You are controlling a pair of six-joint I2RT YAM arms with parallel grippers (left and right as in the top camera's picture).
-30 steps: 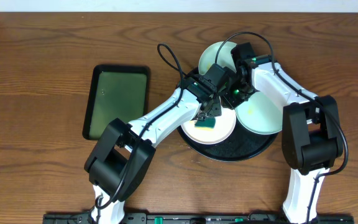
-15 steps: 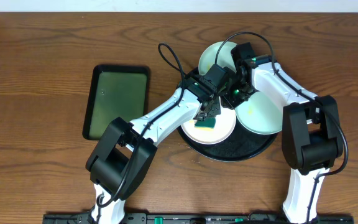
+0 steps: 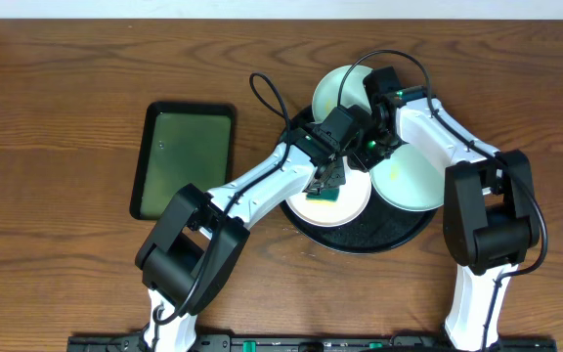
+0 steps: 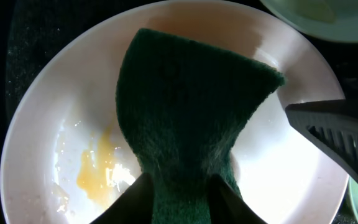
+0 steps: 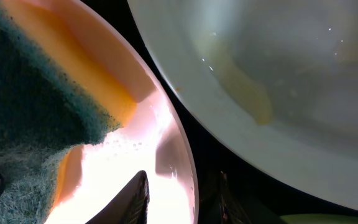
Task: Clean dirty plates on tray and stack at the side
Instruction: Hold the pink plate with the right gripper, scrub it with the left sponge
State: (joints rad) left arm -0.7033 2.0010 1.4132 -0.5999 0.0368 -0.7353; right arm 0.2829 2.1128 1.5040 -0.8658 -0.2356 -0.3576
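- While the left gripper (image 4: 179, 200) is clamping the dark green scouring pad (image 4: 191, 112) between its fingers (image 4: 132, 202) at the bottom edge of the left wrist view, the pad is lying against the white plate (image 4: 291, 180) and covering its middle.
- Yellow residue (image 4: 95, 177) is showing on that plate at the lower left, just beside the pad's left edge.
- At the bottom of the right wrist view, the right gripper (image 5: 182, 199) is straddling the white plate's rim. One finger is sitting over the plate's inside and the other outside it. The fingers are apart, and I cannot tell whether they are pinching the rim.
- Only the overhead view is showing the layout:
  - The white plate (image 3: 350, 203) is resting on the left part of the round black tray (image 3: 379, 235).
  - One mint-blue plate (image 3: 413, 181) is sitting to its right.
  - The second mint-blue plate (image 3: 335, 90) is lying at the tray's upper edge.
  - The dark green rectangular tray (image 3: 184, 161) is lying on the wooden table (image 3: 57, 117), well apart at frame left.
- Only the right wrist view is showing a yellowish streak on the mint-blue plate filling its upper right.
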